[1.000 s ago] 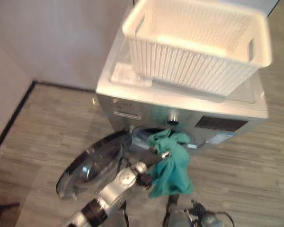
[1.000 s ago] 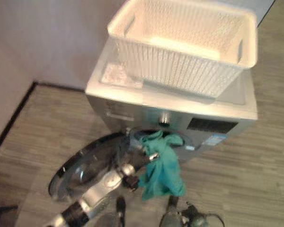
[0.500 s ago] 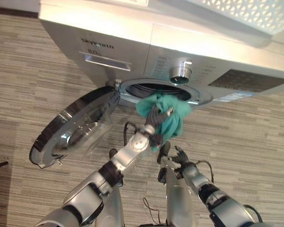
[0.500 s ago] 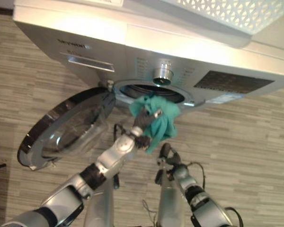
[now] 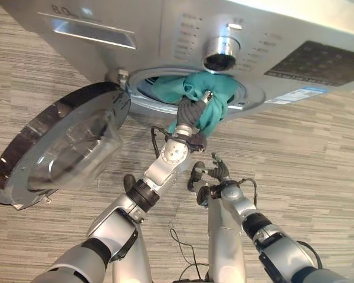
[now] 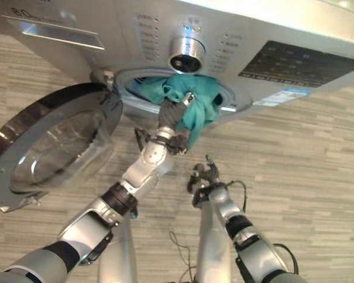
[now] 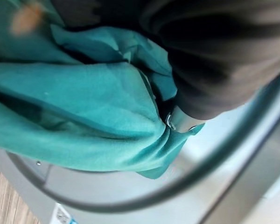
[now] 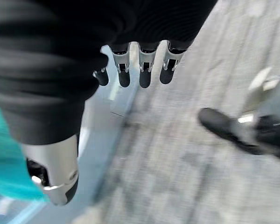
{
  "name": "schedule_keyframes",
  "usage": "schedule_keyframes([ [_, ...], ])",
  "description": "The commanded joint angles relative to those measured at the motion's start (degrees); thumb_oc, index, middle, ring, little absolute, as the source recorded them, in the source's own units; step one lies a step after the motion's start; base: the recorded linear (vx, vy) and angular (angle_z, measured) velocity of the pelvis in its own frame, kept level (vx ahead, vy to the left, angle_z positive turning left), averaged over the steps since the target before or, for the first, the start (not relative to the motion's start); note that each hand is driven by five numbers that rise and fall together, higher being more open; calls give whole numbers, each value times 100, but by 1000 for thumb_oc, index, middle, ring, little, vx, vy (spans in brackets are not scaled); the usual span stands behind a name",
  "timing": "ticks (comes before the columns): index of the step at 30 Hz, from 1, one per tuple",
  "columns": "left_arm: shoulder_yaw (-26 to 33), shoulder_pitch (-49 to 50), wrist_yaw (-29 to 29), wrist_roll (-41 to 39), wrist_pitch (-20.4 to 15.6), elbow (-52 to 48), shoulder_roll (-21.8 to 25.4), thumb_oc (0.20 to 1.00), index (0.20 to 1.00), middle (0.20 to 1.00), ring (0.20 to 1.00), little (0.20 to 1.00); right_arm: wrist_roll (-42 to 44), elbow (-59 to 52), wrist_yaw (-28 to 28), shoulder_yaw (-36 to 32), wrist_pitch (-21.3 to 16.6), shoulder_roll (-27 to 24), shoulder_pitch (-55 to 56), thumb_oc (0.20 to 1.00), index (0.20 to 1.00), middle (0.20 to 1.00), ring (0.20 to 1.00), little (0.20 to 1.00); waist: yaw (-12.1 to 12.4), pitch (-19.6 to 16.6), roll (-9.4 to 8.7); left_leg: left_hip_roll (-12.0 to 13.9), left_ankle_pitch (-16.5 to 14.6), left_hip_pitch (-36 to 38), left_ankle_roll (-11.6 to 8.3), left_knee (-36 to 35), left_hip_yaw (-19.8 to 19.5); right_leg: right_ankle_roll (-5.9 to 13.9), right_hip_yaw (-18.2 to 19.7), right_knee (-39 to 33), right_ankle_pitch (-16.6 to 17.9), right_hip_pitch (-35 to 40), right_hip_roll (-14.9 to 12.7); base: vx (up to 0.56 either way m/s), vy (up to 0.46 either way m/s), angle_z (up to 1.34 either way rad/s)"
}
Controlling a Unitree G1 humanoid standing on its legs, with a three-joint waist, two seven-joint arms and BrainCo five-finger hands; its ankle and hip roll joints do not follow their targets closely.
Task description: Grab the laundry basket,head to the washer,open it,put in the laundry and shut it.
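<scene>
The left robot hand (image 5: pixel 190 113) pinches the green cloth (image 5: pixel 196 95) at the washer (image 5: pixel 165 35) mouth, beside the open door (image 5: pixel 53 147). The right robot hand (image 5: pixel 211 177), fingers relaxed, hangs below over the floor (image 5: pixel 318 177).

Teal cloth at the mouth of the open silver washer

The crumpled teal fabric garment (image 5: pixel 202 101) hangs bunched from the left robot hand at the round drum opening of the silver front-loading washing machine (image 5: pixel 165 35). The washer's round glass door with a dark chrome ring (image 5: pixel 56 147) is swung wide open to the left of the opening.
</scene>
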Motion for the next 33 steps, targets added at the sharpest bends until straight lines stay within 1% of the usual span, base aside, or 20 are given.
schedule_keyframes([
  [1, 48, 120, 71, 524, -186, 34, -369, 200, 200, 200, 200, 200, 51, -161, -164, 47, -247, -29, 391, 1000, 1000, 1000, 1000, 1000, 23, -830, 230, 122, 193, -334, 155, -208, -138, 105, 190, 540, -967, -113, 24, 1, 16, -6],
  [3, 27, 430, 0, 583, -228, -341, -227, 200, 200, 200, 200, 200, 63, -375, -191, -42, -278, -99, 398, 1000, 1000, 1000, 1000, 1000, 79, -761, 238, 96, 162, -460, 173, -130, -119, 104, 181, 630, -1012, -202, -48, -5, 11, -2],
  [5, -139, 804, -167, 606, -199, -708, -96, 200, 200, 200, 200, 200, 1, -529, -233, -111, -240, -164, 400, 1000, 1000, 1000, 1000, 1000, 142, -679, 243, 65, 124, -615, 179, -6, -119, 90, 206, 744, -1068, -322, -121, -5, -5, 2],
  [6, -145, 817, -166, 606, -193, -722, -90, 200, 200, 200, 200, 200, -1, -535, -234, -114, -236, -161, 409, 1000, 1000, 1000, 1000, 1000, 143, -691, 241, 62, 119, -628, 179, 6, -121, 90, 207, 756, -1075, -334, -125, -18, -42, 12],
  [7, -329, 1062, -306, 558, -163, -769, -86, 200, 200, 200, 200, 200, -4, -546, -297, -207, -228, -193, 347, 1000, 1000, 1000, 1000, 1000, 183, -624, 224, 37, 70, -836, 188, 181, -117, 74, 235, 881, -1109, -489, -195, -6, -49, 23],
  [8, -417, 1124, -339, 504, -142, -714, -107, 200, 200, 200, 200, 200, 28, -569, -331, -254, -233, -183, 318, 1000, 1000, 1000, 1000, 1000, 188, -646, 205, 27, 50, -950, 193, 251, -127, 58, 248, 956, -1136, -589, -216, 0, -58, 34],
  [10, -478, 1114, -325, 436, -126, -533, -143, 200, 200, 200, 200, 200, 262, -500, -387, -349, -264, -158, 171, 1000, 1000, 1000, 1000, 1000, 212, -656, 166, 12, 13, -1141, 203, 394, -121, 4, 295, 1126, -1205, -799, -240, 15, -31, 30],
  [12, -466, 975, -239, 399, -88, -327, -201, 200, 200, 200, 200, 200, 564, -671, -413, -432, -355, -105, 50, 1000, 1000, 1000, 1000, 1000, 204, -684, 107, -11, -22, -1339, 210, 531, -124, -41, 328, 1234, -1255, -981, -246, 3, -15, 6],
  [14, -428, 764, -118, 435, -89, -91, -283, 200, 200, 200, 200, 200, 660, -988, -459, -485, -440, -111, -6, 1000, 1000, 1000, 1000, 1000, 162, -743, 49, -17, -66, -1553, 223, 677, -120, -73, 352, 1358, -1286, -1166, -254, 6, -6, 2],
  [15, -427, 752, -117, 436, -94, -78, -291, 200, 200, 200, 200, 200, 658, -999, -462, -487, -433, -116, -4, 1000, 1000, 1000, 1000, 1000, 162, -754, 52, -18, -71, -1577, 223, 691, -120, -73, 357, 1372, -1291, -1191, -256, 19, -16, 6],
  [16, -319, 487, 15, 359, -151, 200, -406, 200, 200, 200, 200, 200, 741, -1245, -511, -557, -552, -105, -43, 1000, 1000, 1000, 1000, 1000, 118, -808, 18, -37, -79, -1720, 229, 775, -144, -93, 399, 1468, -1296, -1340, -241, 0, 0, 0],
  [17, -272, 290, 70, 321, -211, 347, -450, 200, 200, 200, 200, 200, 742, -1307, -585, -581, -593, -114, -143, 1000, 1000, 1000, 1000, 1000, 90, -834, 17, -42, -106, -1824, 243, 835, -142, -99, 433, 1533, -1302, -1455, -233, 0, 0, 0],
  [22, 176, -201, 304, 183, -360, 535, -351, 200, 200, 200, 200, 200, 692, -1595, -788, -777, -765, -151, -264, 1000, 1000, 1000, 1000, 1000, 43, -961, 48, -71, -150, -2179, 282, 1010, -235, -145, 505, 1701, -1357, -1811, -141, 10, 10, -7],
  [28, 426, -752, 498, 278, -440, 791, -318, 200, 200, 200, 200, 200, 830, -1754, -734, -828, -862, -149, -143, 1000, 1000, 1000, 1000, 1000, -95, -1062, 87, -34, -230, -2456, 278, 1228, -290, -194, 599, 1869, -1404, -2109, -91, 17, 8, -6],
  [32, 658, -1489, 703, 151, -515, 1168, -345, 200, 200, 200, 200, 200, 967, -1947, -706, -747, -921, -138, -97, 1000, 1000, 1000, 1000, 1000, -241, -1096, 76, 40, -257, -2634, 258, 1326, -291, -204, 632, 1926, -1383, -2292, 3, 10, -2, -4],
  [33, 660, -1493, 702, 150, -516, 1172, -346, 200, 200, 200, 200, 200, 967, -1947, -706, -747, -921, -140, -99, 1000, 1000, 1000, 1000, 1000, -241, -1096, 78, 41, -258, -2637, 257, 1328, -291, -204, 632, 1927, -1383, -2295, 3, 10, -11, -15],
])
